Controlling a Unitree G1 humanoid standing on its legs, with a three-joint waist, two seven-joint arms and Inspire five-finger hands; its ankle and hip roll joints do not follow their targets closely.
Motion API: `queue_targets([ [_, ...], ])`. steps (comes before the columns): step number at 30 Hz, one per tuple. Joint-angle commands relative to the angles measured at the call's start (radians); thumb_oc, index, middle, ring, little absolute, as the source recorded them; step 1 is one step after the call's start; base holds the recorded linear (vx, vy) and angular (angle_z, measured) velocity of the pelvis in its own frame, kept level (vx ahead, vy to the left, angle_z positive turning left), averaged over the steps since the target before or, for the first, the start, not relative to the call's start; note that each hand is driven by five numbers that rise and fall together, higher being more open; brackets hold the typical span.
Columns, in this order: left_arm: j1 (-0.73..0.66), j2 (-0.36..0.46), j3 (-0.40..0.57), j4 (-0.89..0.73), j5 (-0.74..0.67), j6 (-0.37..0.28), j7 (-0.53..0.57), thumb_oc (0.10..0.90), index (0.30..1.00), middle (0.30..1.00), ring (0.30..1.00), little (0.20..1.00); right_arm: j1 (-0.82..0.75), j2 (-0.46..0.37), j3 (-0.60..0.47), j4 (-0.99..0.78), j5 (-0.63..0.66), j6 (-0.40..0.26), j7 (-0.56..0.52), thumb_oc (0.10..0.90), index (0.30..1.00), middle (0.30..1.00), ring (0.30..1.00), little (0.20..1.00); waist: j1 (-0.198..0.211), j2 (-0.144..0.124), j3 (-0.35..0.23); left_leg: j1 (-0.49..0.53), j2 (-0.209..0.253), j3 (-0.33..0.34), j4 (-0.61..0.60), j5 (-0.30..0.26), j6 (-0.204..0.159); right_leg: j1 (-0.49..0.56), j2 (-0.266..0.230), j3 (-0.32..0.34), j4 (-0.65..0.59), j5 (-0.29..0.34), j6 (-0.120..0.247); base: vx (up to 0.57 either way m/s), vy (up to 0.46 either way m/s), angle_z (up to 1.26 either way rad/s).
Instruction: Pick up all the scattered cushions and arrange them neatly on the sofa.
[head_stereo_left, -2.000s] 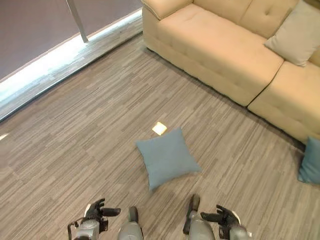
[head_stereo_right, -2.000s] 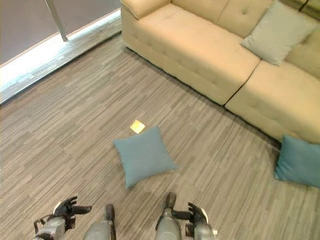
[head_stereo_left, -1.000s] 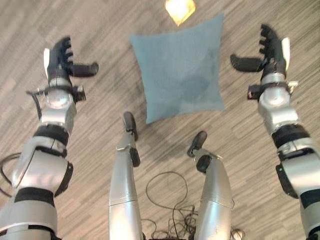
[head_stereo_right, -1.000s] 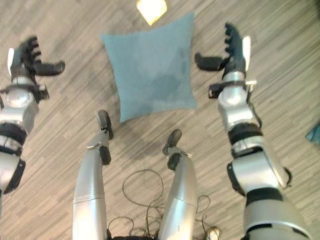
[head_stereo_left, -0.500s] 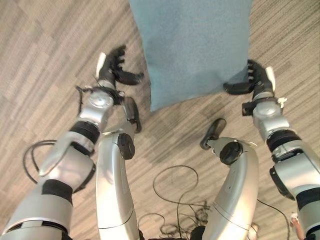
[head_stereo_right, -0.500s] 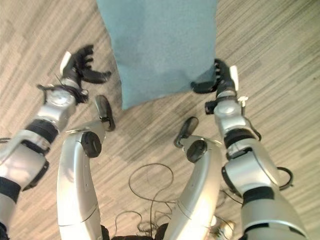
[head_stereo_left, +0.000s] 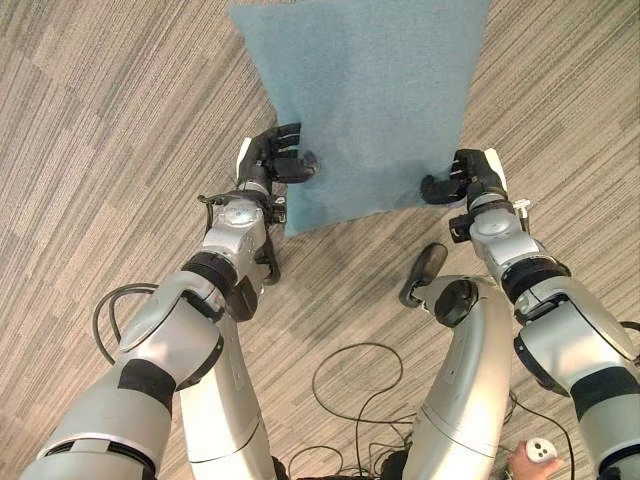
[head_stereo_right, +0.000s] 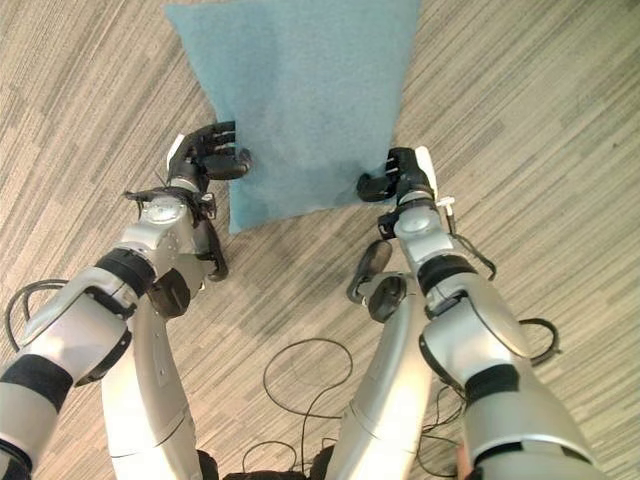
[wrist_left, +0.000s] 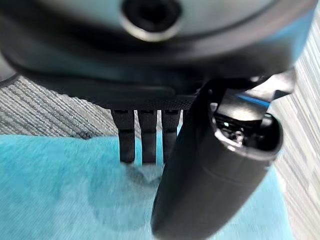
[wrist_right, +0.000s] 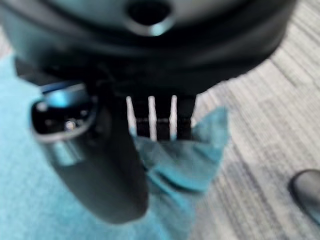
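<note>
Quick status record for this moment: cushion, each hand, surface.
cushion: blue cushion, its near edge between the two hands
left hand: left hand at the cushion's near left corner, fingers and thumb curled onto the fabric
right hand: right hand at the near right corner, pinching it; the corner is bunched between thumb and fingers in the right wrist view
surface: grey striped floor
lifted: cannot tell

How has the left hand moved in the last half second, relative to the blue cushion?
Yes. The left hand has closed in from beside the blue cushion onto its near left corner, where its fingers now curl on the fabric.
</note>
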Motion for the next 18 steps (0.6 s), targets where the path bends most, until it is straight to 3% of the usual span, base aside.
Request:
queue_targets([
  [1, -0.037, -0.128, 0.008, -0.077, 0.049, -0.049, -0.016, 0.4, 0.3, 0.3, 0.3, 0.3, -0.022, 0.12, -0.025, -0.14, -0.074, -0.08, -0.048, 0.4, 0.3, 0.3, 0.3, 0.3, -0.01, -0.012, -0.035, 0.066, -0.01, -0.137, -0.088, -0.12, -0.177, 0.027, 0.009, 0.02, -0.072, 0.001, 0.048, -0.11, 0.037, -0.08],
  [3, -0.042, -0.117, 0.028, -0.089, 0.067, -0.059, 0.005, 0.4, 0.3, 0.3, 0.3, 0.3, -0.03, 0.102, -0.078, -0.201, -0.097, -0.099, -0.107, 0.4, 0.3, 0.3, 0.3, 0.3, -0.012, -0.01, -0.035, 0.066, -0.014, -0.145, -0.122, -0.097, -0.177, 0.039, 0.012, -0.001, -0.107, 0.019, 0.048, -0.07, 0.035, -0.06],
  [6, -0.028, -0.078, 0.096, -0.128, 0.116, -0.085, 0.051, 0.4, 0.3, 0.3, 0.3, 0.3, -0.019, 0.064, -0.186, -0.389, -0.128, -0.148, -0.183, 0.4, 0.3, 0.3, 0.3, 0.3, -0.012, 0.03, -0.065, 0.067, -0.02, -0.193, -0.209, -0.035, -0.18, 0.139, 0.015, -0.119, -0.253, 0.077, 0.054, -0.17, 0.078, -0.12],
  [8, -0.009, -0.07, 0.109, -0.153, 0.129, -0.091, 0.062, 0.4, 0.3, 0.3, 0.3, 0.3, 0.005, 0.056, -0.205, -0.444, -0.154, -0.152, -0.202, 0.4, 0.3, 0.3, 0.3, 0.3, -0.015, 0.032, -0.075, 0.1, -0.027, -0.19, -0.251, -0.017, -0.183, 0.183, 0.023, -0.147, -0.302, 0.094, 0.054, -0.12, 0.006, -0.05],
  [10, 0.016, -0.036, 0.123, -0.225, 0.191, -0.114, 0.081, 0.4, 0.3, 0.3, 0.3, 0.3, 0.061, 0.041, -0.255, -0.543, -0.191, -0.171, -0.225, 0.4, 0.3, 0.3, 0.3, 0.3, -0.021, 0.021, -0.088, 0.209, -0.04, -0.17, -0.347, 0.007, -0.189, 0.289, 0.043, -0.176, -0.399, 0.127, 0.059, -0.16, -0.021, 0.17],
  [12, 0.07, -0.012, 0.157, -0.333, 0.253, -0.138, 0.104, 0.4, 0.3, 0.3, 0.3, 0.3, 0.167, 0.028, -0.32, -0.645, -0.256, -0.171, -0.248, 0.4, 0.3, 0.3, 0.3, 0.3, -0.022, 0.007, -0.108, 0.384, -0.057, -0.158, -0.497, 0.043, -0.192, 0.453, 0.068, -0.213, -0.543, 0.175, 0.066, -0.16, -0.015, 0.26],
  [14, 0.1, -0.007, 0.167, -0.366, 0.265, -0.146, 0.106, 0.4, 0.3, 0.3, 0.3, 0.3, 0.2, 0.028, -0.33, -0.678, -0.279, -0.17, -0.248, 0.4, 0.3, 0.3, 0.3, 0.3, -0.021, 0.004, -0.111, 0.444, -0.059, -0.151, -0.539, 0.056, -0.193, 0.512, 0.074, -0.227, -0.597, 0.192, 0.064, -0.07, 0.015, 0.19],
  [17, 0.172, 0.027, 0.209, -0.456, 0.341, -0.152, 0.112, 0.4, 0.3, 0.3, 0.3, 0.3, 0.311, 0.027, -0.37, -0.722, -0.283, -0.179, -0.225, 0.4, 0.3, 0.3, 0.3, 0.3, -0.014, -0.003, -0.142, 0.622, -0.059, -0.144, -0.685, 0.088, -0.203, 0.686, 0.085, -0.258, -0.762, 0.237, 0.071, -0.06, 0.027, -0.05],
  [18, 0.246, 0.038, 0.236, -0.495, 0.39, -0.153, 0.104, 0.4, 0.3, 0.3, 0.3, 0.3, 0.394, 0.031, -0.385, -0.752, -0.315, -0.176, -0.197, 0.4, 0.3, 0.3, 0.3, 0.3, -0.007, -0.007, -0.171, 0.74, -0.068, -0.125, -0.793, 0.138, -0.198, 0.803, 0.082, -0.288, -0.874, 0.294, 0.071, -0.06, 0.049, -0.02],
])
